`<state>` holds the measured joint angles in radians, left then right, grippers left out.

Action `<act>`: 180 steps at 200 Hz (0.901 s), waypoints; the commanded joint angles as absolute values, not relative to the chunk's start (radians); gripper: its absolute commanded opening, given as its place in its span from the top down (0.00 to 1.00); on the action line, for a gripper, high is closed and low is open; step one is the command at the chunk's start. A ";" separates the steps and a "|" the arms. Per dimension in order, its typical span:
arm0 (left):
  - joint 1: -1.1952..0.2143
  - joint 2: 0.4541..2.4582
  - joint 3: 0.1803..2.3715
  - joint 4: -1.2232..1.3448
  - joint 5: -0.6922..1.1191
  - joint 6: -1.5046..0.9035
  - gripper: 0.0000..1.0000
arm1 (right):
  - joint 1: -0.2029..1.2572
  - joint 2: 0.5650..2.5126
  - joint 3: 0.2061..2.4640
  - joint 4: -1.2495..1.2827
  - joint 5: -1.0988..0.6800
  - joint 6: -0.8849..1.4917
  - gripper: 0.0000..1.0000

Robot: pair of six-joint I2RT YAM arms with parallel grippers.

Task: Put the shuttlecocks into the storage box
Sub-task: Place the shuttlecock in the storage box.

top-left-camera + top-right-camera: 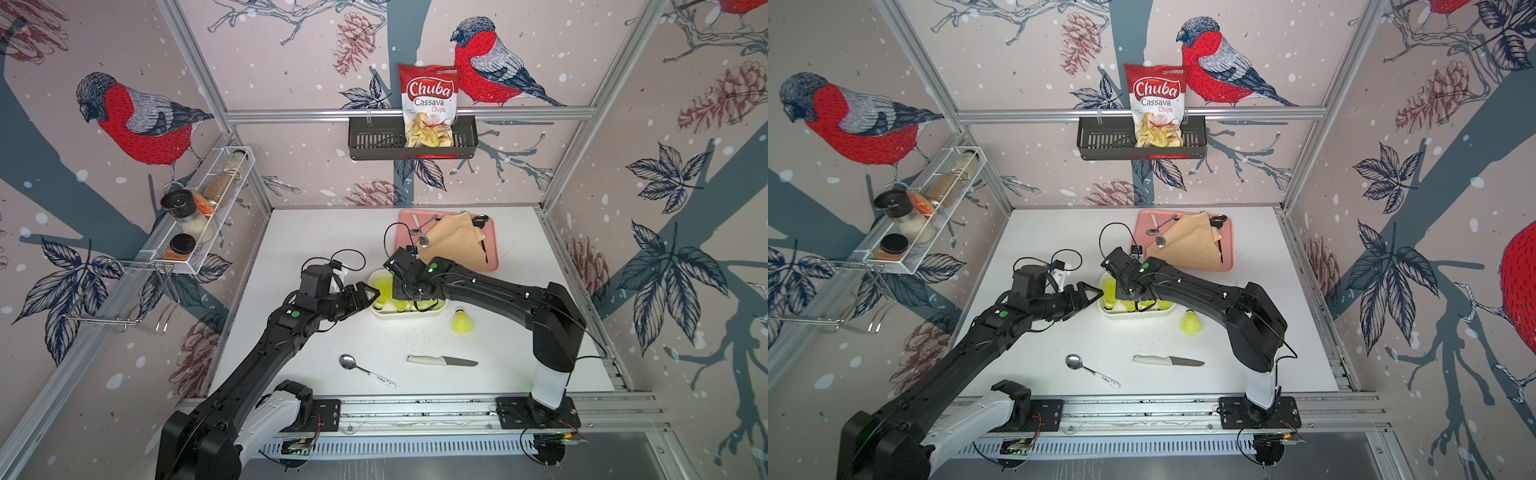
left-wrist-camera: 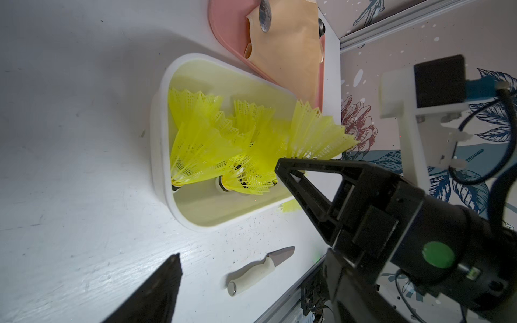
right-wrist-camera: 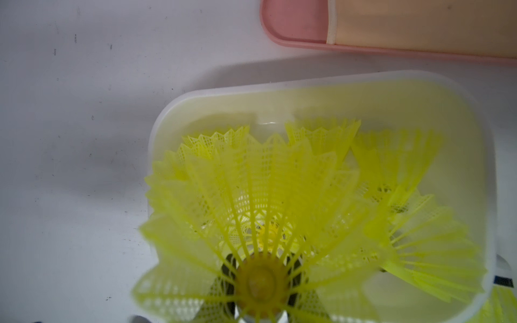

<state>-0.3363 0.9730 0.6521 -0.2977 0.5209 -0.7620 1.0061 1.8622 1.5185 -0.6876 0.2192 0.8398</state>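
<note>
Nearly there: the right fingers (image 2: 284, 167) are clamped on the base end of a held shuttlecock (image 3: 260, 209). Its skirt flares toward the wrist cam, above the storage box (image 1: 409, 315) at mid-counter (image 1: 498, 374). Held so, by the look of it, that letting go drops it straight in among the other shuttlecocks (image 2: 201, 145) piled inside (several; exact count hard to read). The left fingers (image 2: 162, 290) stand wide apart w/ nothing between them, at the box's 9 o'clock, just beside its short end. They are prob. parked there so the two arms don't clash over the box. One stray shuttlecock (image 1: 462, 322) sits on the counter at the box's 4 o'clock, near the rim but outside. It is likely the next pick, & closer to the right arm. Not part of the job: knife (image 1: 441, 360) at 6 o'clock, spoon (image 1: 365, 370) at 7, pink tray (image 3: 293, 25) w/ cloth (image 1: 453, 241) at 1 o'clock. Risk, as judged: the light skirt could snag on the pile & tip out over the low rim.
</note>
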 commanded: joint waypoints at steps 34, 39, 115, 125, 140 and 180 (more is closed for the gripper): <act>-0.334 0.968 0.629 -0.276 0.548 -0.775 0.18 | 1.012 1.913 1.554 -0.738 0.215 0.828 0.76; -0.334 0.968 0.628 -0.269 0.552 -0.778 0.18 | 1.012 1.915 1.554 -0.739 0.215 0.828 0.76; -0.346 0.992 0.586 -0.184 0.622 -0.796 0.18 | 1.018 1.947 1.582 -0.755 0.215 0.815 0.74; -0.350 0.995 0.582 -0.175 0.622 -0.796 0.18 | 1.019 1.949 1.583 -0.757 0.215 0.813 0.74; -0.358 1.000 0.581 -0.166 0.622 -0.798 0.18 | 1.019 1.950 1.584 -0.764 0.215 0.811 0.73; -0.374 1.014 0.589 -0.156 0.610 -0.802 0.18 | 1.021 1.945 1.586 -0.774 0.216 0.807 0.62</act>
